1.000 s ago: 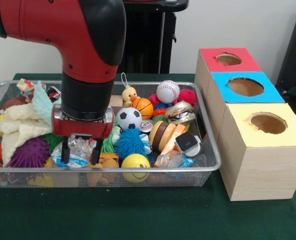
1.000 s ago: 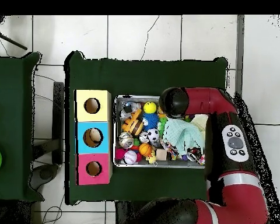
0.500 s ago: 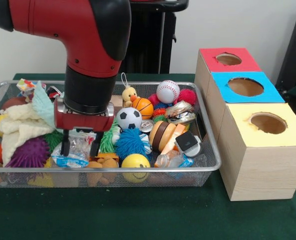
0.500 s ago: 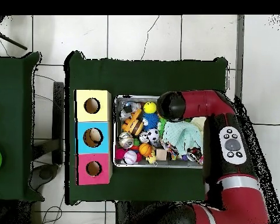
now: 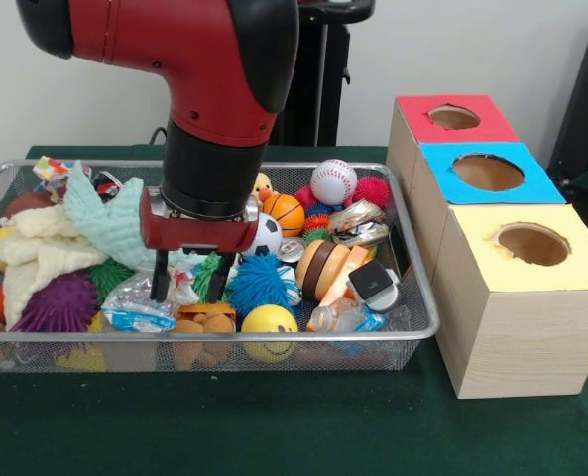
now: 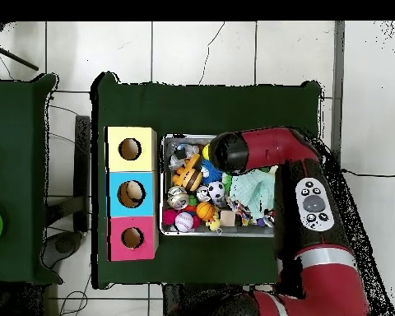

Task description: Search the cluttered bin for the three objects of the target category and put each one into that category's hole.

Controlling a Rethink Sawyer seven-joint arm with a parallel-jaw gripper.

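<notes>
Now, operator, you are looking at a wire basket (image 5: 412,297) sitting on the green table (image 5: 274,426), packed with toys. Your red arm (image 5: 214,89) is reaching down into the basket's middle. The gripper (image 5: 188,277) is hanging with its two black fingers (image 5: 160,278) spread apart, gripping nothing, its tips just above a crinkled clear wrapper (image 5: 140,302) and an orange plush toy (image 5: 202,319) near the basket's front edge.

Contents you are seeing:
- balls: a baseball (image 5: 333,181) near the back edge, a small basketball (image 5: 284,213) beside it, a soccer ball (image 5: 266,234) partly hiding behind the gripper body, a yellow smiley ball (image 5: 270,322) against the front edge;
- spiky balls: blue (image 5: 259,283) beside the gripper, purple (image 5: 60,302) toward the left end, pink (image 5: 373,190) near the back right corner;
- cloths: a pale green one (image 5: 110,223) and a cream one (image 5: 36,253) lying at the left end;
- a yellow duck (image 5: 264,185) peeking out behind the arm.

Beside the basket's right edge three wooden boxes are standing in a row, touching: red-topped (image 5: 452,117), blue-topped (image 5: 487,171), yellow-topped (image 5: 531,243), each with a round hole in its top.

In the overhead view the arm (image 6: 258,148) is covering the basket's top right part and right end.
</notes>
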